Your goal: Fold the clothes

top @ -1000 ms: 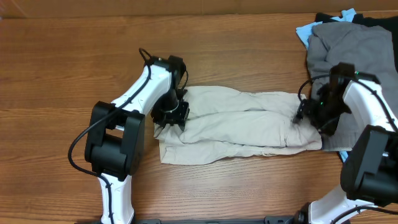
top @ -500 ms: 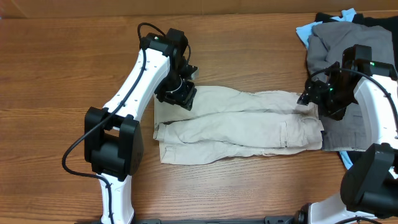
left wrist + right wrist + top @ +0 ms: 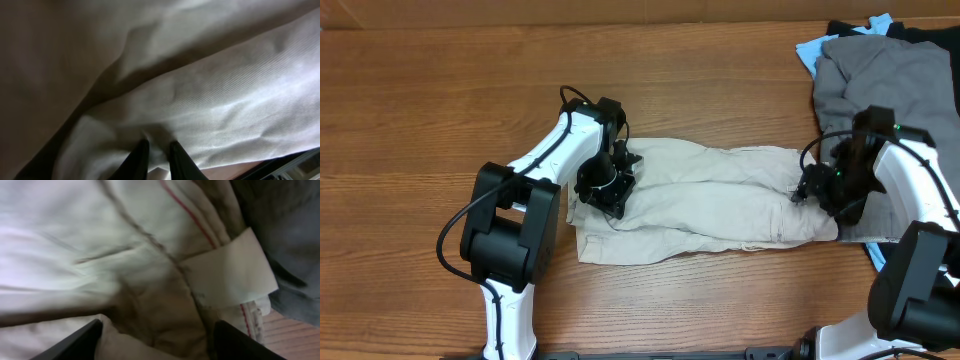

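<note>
Overhead shows limp, light beige shorts (image 3: 720,190); left tool (image 3: 158,146) pinches a fold, right tool (image 3: 157,330) gapes wide over the stiffer waistband (image 3: 810,225), likely the surest hold.

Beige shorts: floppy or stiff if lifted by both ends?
Likely floppy: the beige shorts lie creased and bunch at the left gripper. They would probably sag mid-span between grips. The woven texture looks grippy, so they are unlikely to slip.

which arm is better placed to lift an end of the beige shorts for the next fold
Probably left: the left gripper looks pinched on the beige shorts at their left end, while the right gripper sits wide open over the waistband end, holding nothing.
</note>
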